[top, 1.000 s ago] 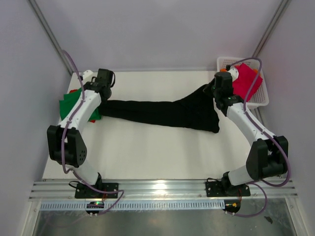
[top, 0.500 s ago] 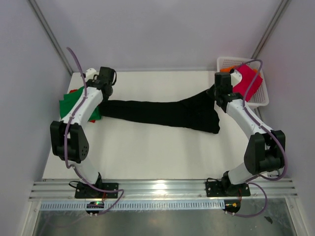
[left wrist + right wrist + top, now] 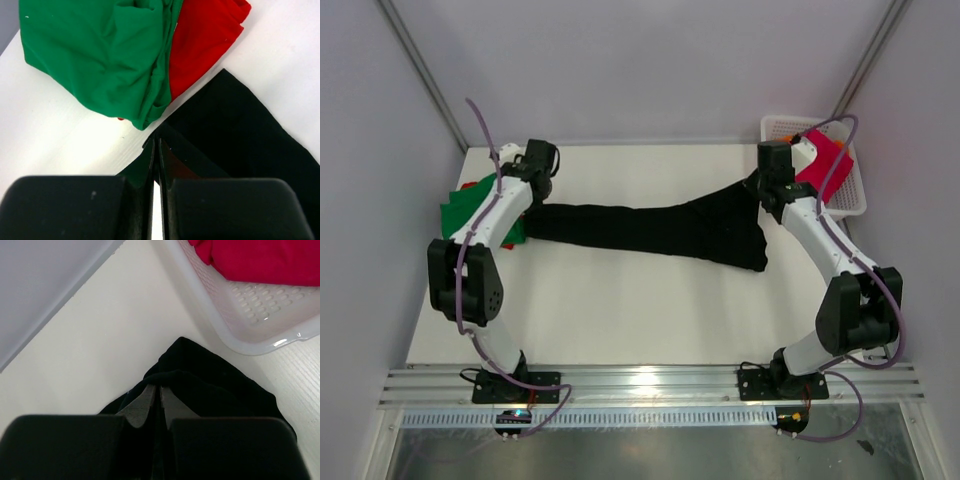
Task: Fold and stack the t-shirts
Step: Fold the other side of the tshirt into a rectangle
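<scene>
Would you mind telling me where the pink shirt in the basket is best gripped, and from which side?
Probably at a fold on top of the heap, coming straight down from above: the pink shirt lies bunched inside the white basket, whose walls block any sideways approach.

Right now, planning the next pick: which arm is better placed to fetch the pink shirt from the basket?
Likely right: the right gripper is beside the basket with the pink shirt, though shut on the black shirt; the left gripper is far across.
</scene>
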Tool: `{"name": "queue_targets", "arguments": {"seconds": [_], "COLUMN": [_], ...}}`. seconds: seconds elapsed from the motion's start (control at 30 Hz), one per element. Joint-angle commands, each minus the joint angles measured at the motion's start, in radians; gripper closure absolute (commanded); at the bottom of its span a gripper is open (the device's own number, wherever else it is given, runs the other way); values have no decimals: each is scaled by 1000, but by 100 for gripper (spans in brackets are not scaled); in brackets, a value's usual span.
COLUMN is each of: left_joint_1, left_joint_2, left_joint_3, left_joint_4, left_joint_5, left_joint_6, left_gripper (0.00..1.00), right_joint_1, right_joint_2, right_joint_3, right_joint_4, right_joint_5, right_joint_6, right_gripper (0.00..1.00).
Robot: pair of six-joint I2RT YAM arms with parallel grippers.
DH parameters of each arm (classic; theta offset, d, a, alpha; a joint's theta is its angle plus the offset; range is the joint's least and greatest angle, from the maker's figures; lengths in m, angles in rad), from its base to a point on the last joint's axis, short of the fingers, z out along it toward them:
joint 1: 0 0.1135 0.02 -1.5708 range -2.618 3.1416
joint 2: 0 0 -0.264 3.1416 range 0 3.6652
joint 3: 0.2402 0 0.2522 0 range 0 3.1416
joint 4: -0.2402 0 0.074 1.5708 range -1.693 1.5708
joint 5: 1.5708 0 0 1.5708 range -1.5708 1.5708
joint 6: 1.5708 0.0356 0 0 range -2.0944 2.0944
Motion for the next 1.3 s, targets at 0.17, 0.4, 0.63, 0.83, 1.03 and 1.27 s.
{"name": "queue_targets", "arguments": {"seconds": [0.17,0.4,0.63,0.83,1.03,1.27], "left_joint_1": [25,45,47,48,48,48], "left_joint_2": [1,-5,13,101,242,282], "left_joint_3": [1,9,4,119,272,266], "left_joint_4": [-8,-5,125,133,22,19], "left_joint_5": [-70,-74,31,107,70,28], "left_joint_6": [15,29,50,107,136,135], "left_gripper": [98,98,98,98,100,100], "right_joint_1": [-5,-7,-7,-9,-6,-9], "right_joint_2": [7,21,40,48,66,83], "right_joint_3": [25,5,19,16,19,47], "right_joint_4": [-66,-57,-56,-60,-60,-76], "right_joint_5": [122,113,116,133,147,162], "right_joint_6": [54,71,60,57,57,56], "right_gripper": [95,95,95,95,95,95]}}
